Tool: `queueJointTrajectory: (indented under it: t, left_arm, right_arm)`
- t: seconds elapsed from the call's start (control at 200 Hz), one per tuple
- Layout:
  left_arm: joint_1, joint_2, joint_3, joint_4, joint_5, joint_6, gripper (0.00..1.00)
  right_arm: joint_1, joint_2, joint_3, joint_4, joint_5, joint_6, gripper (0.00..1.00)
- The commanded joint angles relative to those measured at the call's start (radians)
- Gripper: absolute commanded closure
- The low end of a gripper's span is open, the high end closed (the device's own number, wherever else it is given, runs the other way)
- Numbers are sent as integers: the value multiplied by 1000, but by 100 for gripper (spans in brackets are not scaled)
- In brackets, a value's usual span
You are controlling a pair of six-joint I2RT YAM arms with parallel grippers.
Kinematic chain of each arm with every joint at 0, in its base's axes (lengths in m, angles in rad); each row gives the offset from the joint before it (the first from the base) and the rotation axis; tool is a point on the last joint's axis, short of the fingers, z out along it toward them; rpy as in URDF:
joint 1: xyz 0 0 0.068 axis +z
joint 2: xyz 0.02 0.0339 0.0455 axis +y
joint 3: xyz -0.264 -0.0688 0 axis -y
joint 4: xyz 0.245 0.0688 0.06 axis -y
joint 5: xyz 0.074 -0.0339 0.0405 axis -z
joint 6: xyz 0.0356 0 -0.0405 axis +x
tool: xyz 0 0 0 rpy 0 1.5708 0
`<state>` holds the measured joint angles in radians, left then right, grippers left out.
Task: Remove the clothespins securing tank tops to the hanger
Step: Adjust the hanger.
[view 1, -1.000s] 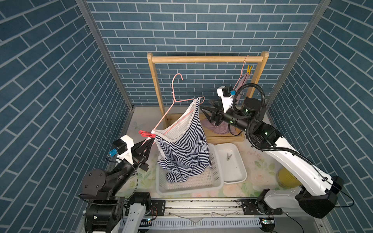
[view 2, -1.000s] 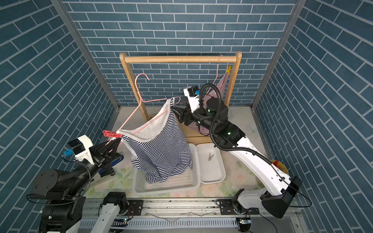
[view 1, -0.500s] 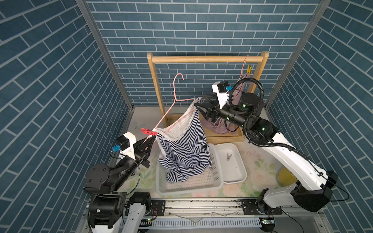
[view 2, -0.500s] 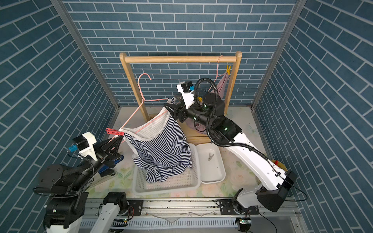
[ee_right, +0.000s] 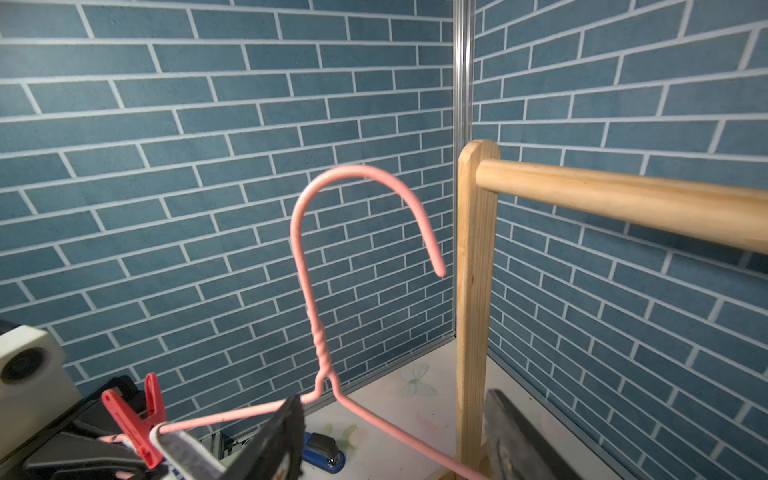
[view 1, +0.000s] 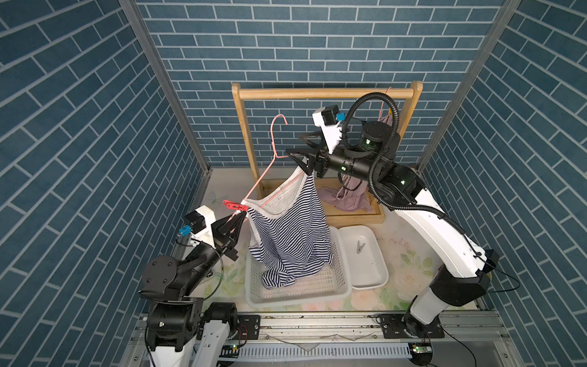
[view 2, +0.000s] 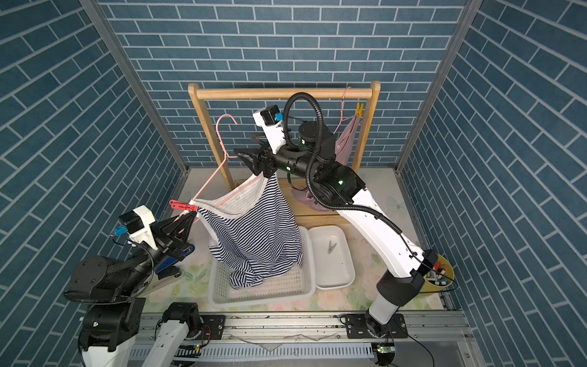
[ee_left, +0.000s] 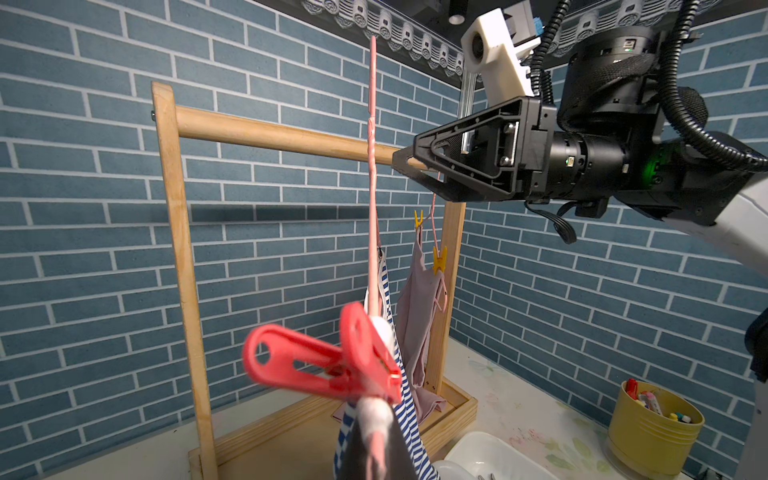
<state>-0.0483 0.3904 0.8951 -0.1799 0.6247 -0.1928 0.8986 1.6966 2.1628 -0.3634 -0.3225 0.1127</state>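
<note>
Apparently the red clothespin (view 1: pixel 235 206) is the next one to take. It bites the strap of the striped tank top (view 1: pixel 289 238) onto the low end of the pink hanger (ee_right: pixel 320 349), at 10 o'clock from the cloth in both top views. The left gripper (view 1: pixel 243 216) is clamped on this hanger end, directly under the pin. The right gripper (view 1: pixel 295 145) has its jaws apart around the other hanger shoulder, at 12 o'clock; whether it touches the wire I cannot tell. I would close it on the wire itself, not only on the trim, so the hanger cannot swing. Then the pin's tails can be squeezed and drawn off straight. The grey clothespin (view 1: pixel 360 247) lies in the white tray (view 1: pixel 378 273) at 3 o'clock. The yellow clothespins (ee_left: pixel 439 259) hold the pink tank top (ee_left: pixel 415 307) at 1 o'clock.
</note>
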Motion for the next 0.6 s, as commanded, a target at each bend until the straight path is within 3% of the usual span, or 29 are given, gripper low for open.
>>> queueJointTrajectory:
  t: [0.0,0.595]
  left_arm:
    - [4,-12,14,50,-15,24,100]
    - [4,-7,17,41,-17,29,100]
  right_arm:
    - [13,47,88,-105,-34,-50,31]
    - [57,170,259,-139,-70,-68,36]
